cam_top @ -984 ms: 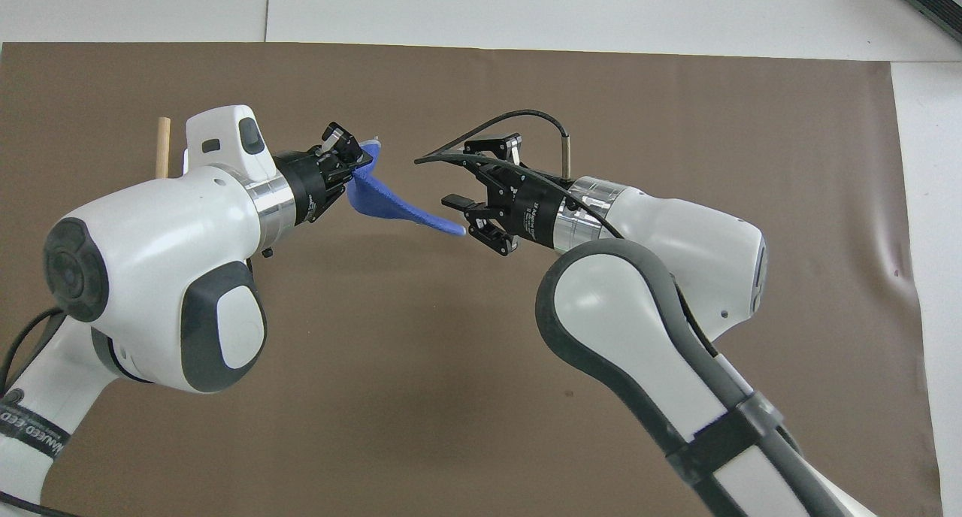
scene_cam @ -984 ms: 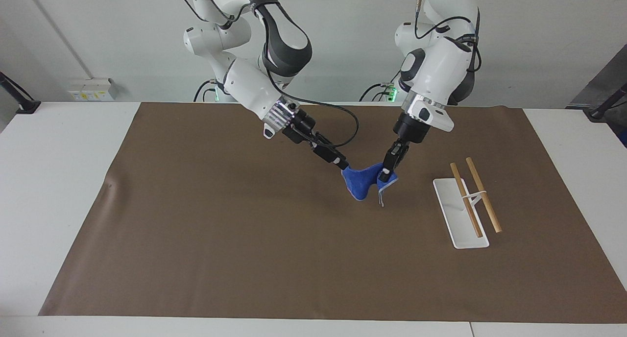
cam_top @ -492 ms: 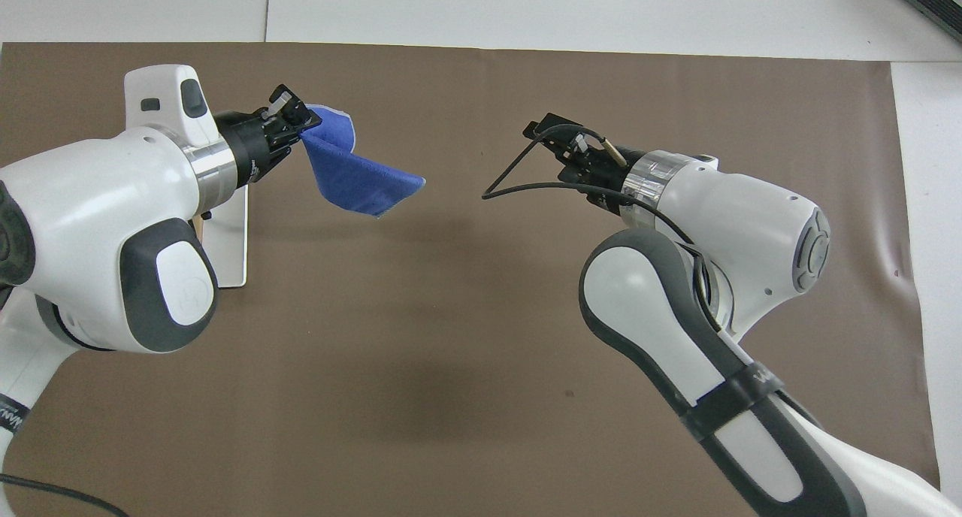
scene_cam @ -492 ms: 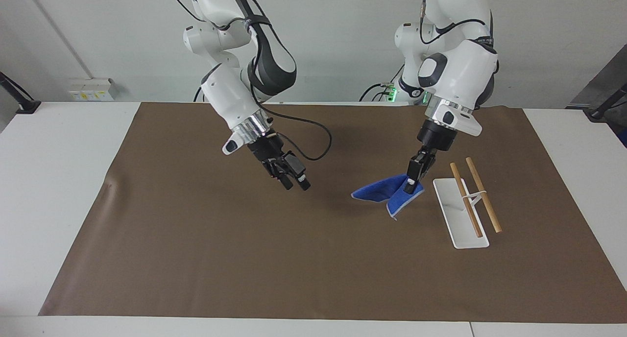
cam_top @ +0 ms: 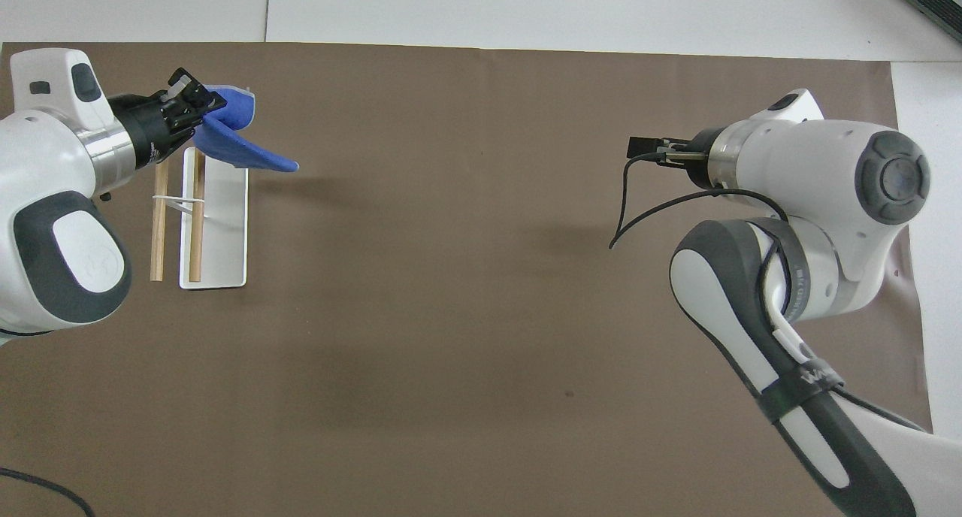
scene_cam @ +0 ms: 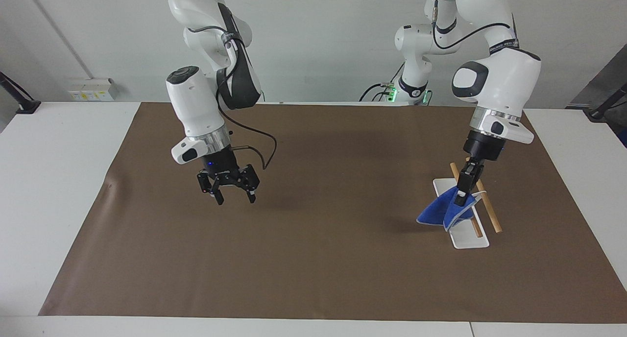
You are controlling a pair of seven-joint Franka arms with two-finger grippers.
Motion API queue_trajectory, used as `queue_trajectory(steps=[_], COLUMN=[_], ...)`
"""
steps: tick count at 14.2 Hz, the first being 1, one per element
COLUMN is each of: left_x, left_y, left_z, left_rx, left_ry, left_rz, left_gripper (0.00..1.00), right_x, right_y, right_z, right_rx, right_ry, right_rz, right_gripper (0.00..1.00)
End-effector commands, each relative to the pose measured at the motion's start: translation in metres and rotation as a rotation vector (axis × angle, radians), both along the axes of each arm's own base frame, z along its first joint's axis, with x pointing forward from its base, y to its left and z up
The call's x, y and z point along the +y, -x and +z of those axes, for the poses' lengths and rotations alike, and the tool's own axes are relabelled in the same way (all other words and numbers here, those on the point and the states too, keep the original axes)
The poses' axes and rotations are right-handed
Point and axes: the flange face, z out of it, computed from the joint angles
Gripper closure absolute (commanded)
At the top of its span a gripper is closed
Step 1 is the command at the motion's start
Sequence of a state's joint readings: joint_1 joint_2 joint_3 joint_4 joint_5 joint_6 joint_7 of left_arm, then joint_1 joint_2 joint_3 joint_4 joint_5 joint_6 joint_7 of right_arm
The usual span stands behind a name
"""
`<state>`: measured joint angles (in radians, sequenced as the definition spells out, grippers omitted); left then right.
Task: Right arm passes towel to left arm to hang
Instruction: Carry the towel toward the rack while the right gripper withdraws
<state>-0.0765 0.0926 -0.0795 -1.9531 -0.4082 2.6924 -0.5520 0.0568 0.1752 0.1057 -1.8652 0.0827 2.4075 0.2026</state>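
Note:
The towel [scene_cam: 437, 212] [cam_top: 242, 146], bright blue with a pale edge, hangs folded from my left gripper [scene_cam: 460, 196] [cam_top: 192, 108], which is shut on one corner of it. The cloth is in the air over the white rack [scene_cam: 468, 240] [cam_top: 225, 235], at the end farther from the robots. The cloth's low edge hangs close to the wooden rods [scene_cam: 490, 213] [cam_top: 158, 231]; I cannot tell whether it touches them. My right gripper [scene_cam: 235, 199] [cam_top: 640, 148] hangs open and empty above the brown mat [scene_cam: 313, 258], toward the right arm's end.
The rack's two rods lie side by side on a thin white bracket above its base. A black cable [scene_cam: 259, 156] loops off the right wrist. The brown mat covers most of the white table [scene_cam: 54, 180].
The right gripper let go of the towel, opened wide and swung back toward its own end. The left gripper carried the towel from mid-table to over the rack.

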Motion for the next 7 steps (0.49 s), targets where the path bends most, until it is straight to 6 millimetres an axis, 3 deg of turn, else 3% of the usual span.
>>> queue_trajectory(steps=[1,3,7], left_x=[0.006,0.018,0.061], left_y=[-0.003,0.0,0.009], left_z=[-0.003,-0.006,-0.019], left_rx=[0.009,0.055,0.143], left_ry=[-0.018,-0.009,-0.001], left_rz=[-0.013,-0.001,0.05], left_gripper=[1.0,1.0,1.0], right_x=[-0.022,-0.04,-0.076], right_y=[0.011,0.026,0.056], right_z=[0.046,0.07,0.121], right_rx=[0.066,0.102,0.15], right_ry=[0.052,0.059,0.064], right_rz=[0.02,-0.008,-0.066], right_gripper=[0.0,0.0,0.0])
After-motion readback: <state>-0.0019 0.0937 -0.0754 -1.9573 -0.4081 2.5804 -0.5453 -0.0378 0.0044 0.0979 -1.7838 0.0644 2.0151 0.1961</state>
